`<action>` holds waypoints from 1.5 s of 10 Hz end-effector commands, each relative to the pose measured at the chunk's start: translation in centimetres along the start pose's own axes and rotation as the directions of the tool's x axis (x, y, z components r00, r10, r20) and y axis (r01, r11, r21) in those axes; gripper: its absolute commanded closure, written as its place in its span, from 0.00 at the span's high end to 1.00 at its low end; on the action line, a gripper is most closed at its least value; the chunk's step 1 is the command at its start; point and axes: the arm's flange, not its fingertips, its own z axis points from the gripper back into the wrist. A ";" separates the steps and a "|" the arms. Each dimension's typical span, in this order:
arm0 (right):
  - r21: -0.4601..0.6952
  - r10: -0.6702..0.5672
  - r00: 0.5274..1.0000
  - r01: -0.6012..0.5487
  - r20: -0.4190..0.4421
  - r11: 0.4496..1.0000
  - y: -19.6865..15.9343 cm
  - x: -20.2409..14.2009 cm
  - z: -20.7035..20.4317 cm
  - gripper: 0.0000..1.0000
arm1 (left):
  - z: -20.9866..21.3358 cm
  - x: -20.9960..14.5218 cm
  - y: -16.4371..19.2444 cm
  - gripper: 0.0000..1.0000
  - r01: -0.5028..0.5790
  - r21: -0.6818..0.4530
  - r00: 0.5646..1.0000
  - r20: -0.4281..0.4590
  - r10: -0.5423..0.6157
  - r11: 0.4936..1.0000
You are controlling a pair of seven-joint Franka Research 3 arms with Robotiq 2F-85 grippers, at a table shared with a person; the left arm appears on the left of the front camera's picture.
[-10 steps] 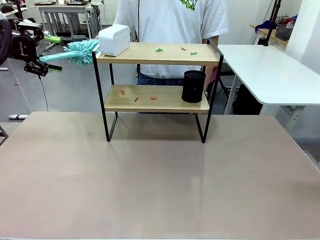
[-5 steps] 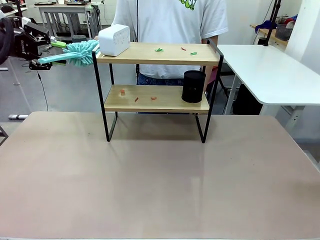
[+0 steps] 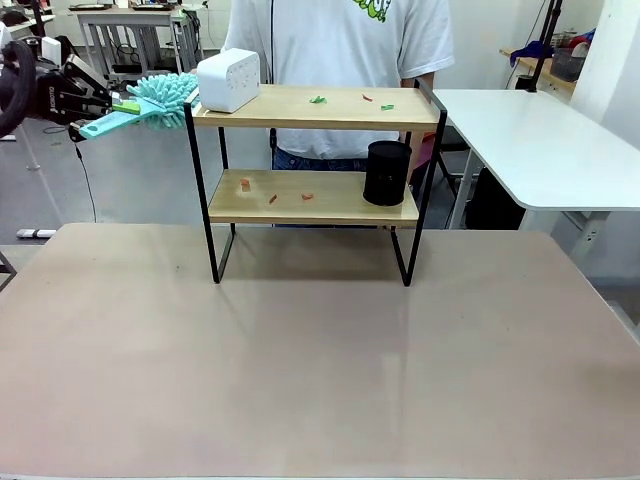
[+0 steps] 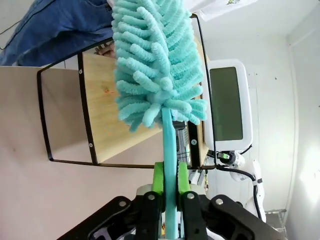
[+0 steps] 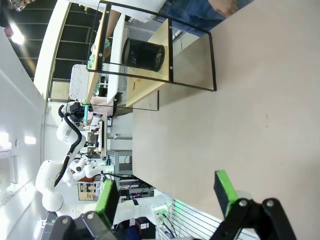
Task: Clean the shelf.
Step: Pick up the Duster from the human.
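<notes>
The shelf (image 3: 320, 118) stands at the table's far middle, with small green and red scraps (image 3: 318, 99) on its top board and orange scraps (image 3: 272, 198) on its lower board. My left gripper (image 3: 112, 108) hovers left of the top board, shut on the handle of a turquoise fluffy duster (image 3: 165, 92). The duster's head almost touches the shelf's left end. In the left wrist view the green pads (image 4: 158, 177) clamp the duster handle (image 4: 169, 145), with the shelf (image 4: 102, 115) behind. My right gripper (image 5: 165, 195) is open with nothing between its fingers, far from the shelf (image 5: 150, 65).
A white box-shaped device (image 3: 228, 80) sits on the top board's left end. A black mesh cup (image 3: 387, 172) stands on the lower board at the right. A person in a white shirt (image 3: 340, 40) stands behind the shelf. The brown tabletop (image 3: 320, 370) lies in front.
My left gripper has shut on the duster handle. The duster head has risen to just above the top board's level.
</notes>
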 end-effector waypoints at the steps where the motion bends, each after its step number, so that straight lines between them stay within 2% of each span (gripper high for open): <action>1: 0.019 0.028 1.000 -0.028 0.011 0.999 0.0 0.2 -0.2 1.00 | -0.2 -1.0 -0.4 0.00 0.037 -0.010 0.999 0.015 -0.037 0.999; 4: 0.019 0.028 1.000 -0.028 0.011 0.999 0.0 0.2 -0.2 1.00 | 1.1 -2.0 -1.1 0.00 0.066 -0.020 0.997 -0.030 -0.066 0.998; 5: 0.019 0.028 1.000 -0.028 0.011 0.999 0.0 0.2 -0.2 1.00 | 3.4 -3.0 -2.6 0.00 0.106 0.001 0.992 -0.063 -0.106 0.994; 6: 0.019 0.028 1.000 -0.028 0.011 0.999 0.0 0.2 -0.2 1.00 | 7.0 -4.6 -4.3 0.00 0.199 0.076 0.979 -0.053 -0.196 0.977; 7: 0.019 0.028 1.000 -0.028 0.011 0.999 0.0 0.2 -0.2 1.00 | 11.0 -7.2 -6.0 0.00 0.264 0.139 0.964 -0.064 -0.257 0.954; 8: 0.019 0.028 1.000 -0.028 0.011 0.999 0.0 0.2 -0.2 1.00 | 15.3 -11.4 -7.3 0.00 0.352 0.193 0.936 -0.102 -0.338 0.916; 9: 0.019 0.028 1.000 -0.028 0.011 0.999 0.0 0.2 -0.2 1.00 | 18.1 -15.7 -7.6 0.00 0.431 0.196 0.901 -0.158 -0.405 0.881; 10: 0.019 0.028 1.000 -0.028 0.011 0.999 0.0 0.2 -0.2 1.00 | 20.0 -19.6 -6.8 0.00 0.456 0.248 0.888 -0.181 -0.422 0.855; 11: 0.019 0.028 1.000 -0.028 0.011 0.999 0.0 0.2 -0.2 1.00 | 21.2 -23.0 -5.7 0.00 0.461 0.310 0.887 -0.191 -0.420 0.832; 13: 0.019 0.028 1.000 -0.028 0.011 0.999 0.0 0.2 -0.2 1.00 | 22.6 -27.8 -3.4 0.00 0.463 0.357 0.885 -0.233 -0.403 0.811; 14: 0.019 0.028 1.000 -0.028 0.011 0.999 0.0 0.2 -0.2 1.00 | 22.6 -28.8 -2.5 0.00 0.471 0.403 0.878 -0.300 -0.372 0.785; 15: 0.019 0.028 1.000 -0.028 0.011 0.999 0.0 0.2 -0.2 1.00 | 22.4 -28.7 -2.0 0.00 0.490 0.396 0.862 -0.353 -0.364 0.776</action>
